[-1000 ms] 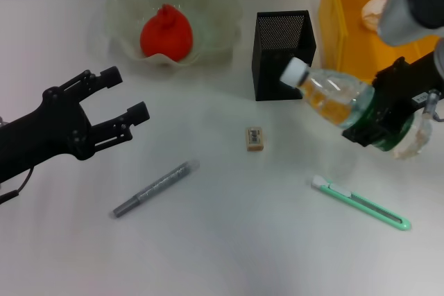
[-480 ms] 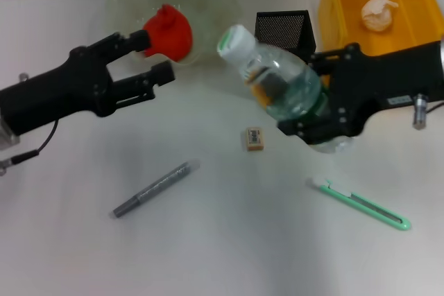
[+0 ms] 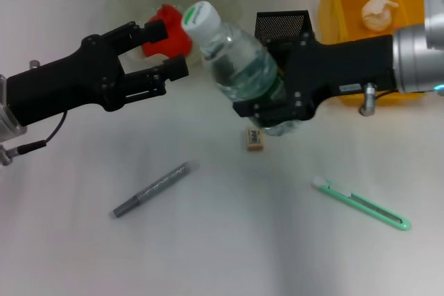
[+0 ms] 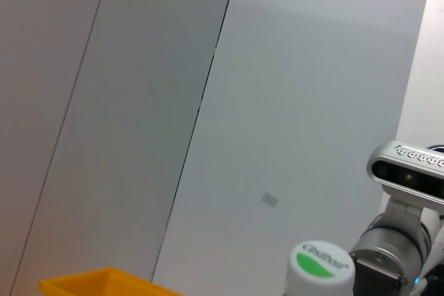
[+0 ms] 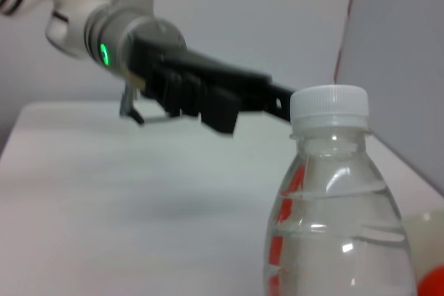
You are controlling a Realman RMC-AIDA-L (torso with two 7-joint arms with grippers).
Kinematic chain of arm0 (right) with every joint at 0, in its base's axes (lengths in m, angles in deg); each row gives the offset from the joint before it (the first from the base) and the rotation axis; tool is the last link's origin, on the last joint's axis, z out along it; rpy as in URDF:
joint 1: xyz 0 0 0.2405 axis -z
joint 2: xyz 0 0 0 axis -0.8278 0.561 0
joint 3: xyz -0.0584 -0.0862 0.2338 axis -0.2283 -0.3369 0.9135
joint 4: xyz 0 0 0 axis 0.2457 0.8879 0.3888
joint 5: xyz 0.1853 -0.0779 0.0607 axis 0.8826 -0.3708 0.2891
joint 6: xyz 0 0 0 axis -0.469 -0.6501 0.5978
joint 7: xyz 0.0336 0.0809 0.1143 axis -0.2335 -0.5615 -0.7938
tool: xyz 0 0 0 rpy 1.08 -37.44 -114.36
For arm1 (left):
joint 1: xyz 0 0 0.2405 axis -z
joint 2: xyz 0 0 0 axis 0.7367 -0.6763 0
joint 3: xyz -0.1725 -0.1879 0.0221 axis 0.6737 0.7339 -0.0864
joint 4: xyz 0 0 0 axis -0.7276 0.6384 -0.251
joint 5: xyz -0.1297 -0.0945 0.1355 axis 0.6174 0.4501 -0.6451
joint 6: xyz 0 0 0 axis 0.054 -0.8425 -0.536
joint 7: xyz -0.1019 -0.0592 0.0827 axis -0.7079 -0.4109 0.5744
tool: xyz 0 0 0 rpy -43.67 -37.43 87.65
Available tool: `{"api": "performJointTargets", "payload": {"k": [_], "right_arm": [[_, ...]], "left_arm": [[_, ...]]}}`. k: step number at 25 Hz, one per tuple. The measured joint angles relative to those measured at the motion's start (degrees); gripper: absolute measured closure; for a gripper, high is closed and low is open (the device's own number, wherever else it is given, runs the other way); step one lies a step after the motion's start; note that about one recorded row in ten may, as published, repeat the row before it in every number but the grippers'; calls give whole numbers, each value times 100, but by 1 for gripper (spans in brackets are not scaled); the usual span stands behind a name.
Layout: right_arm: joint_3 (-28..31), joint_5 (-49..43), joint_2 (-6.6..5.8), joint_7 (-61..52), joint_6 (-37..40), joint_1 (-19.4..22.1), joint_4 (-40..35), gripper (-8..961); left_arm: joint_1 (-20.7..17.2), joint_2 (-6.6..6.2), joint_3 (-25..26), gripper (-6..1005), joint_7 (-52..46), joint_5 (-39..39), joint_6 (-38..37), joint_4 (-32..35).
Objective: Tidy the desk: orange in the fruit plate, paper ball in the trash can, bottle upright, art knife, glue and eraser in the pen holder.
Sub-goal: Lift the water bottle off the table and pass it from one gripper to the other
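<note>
While right hand (image 3: 272, 112) grips bottle (image 3: 236, 60), left hand (image 3: 165, 52) gapes; only head view shows eraser (image 3: 254, 138).

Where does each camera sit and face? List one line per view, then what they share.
Head view: above the desk, looking down; both arms show, right gripper holding the bottle, left gripper open beside it.
Left wrist view: faces the wall; only the bottle cap, right arm and yellow bin's edge show.
Right wrist view: behind the bottle, facing the left gripper.
Shared: the bottle.
</note>
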Motion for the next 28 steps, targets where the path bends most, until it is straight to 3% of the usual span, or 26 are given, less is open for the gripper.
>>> {"api": "performJointTargets", "payload": {"k": [16, 28], "right_arm": [[-134, 1124, 27, 1673, -293, -822, 2109, 200], [-264, 1604, 34, 2048, -385, -895, 2526, 200]], "left_arm": [[57, 50, 67, 149, -67, 333, -259, -83], [42, 52, 69, 152, -12, 346, -244, -131]]}}
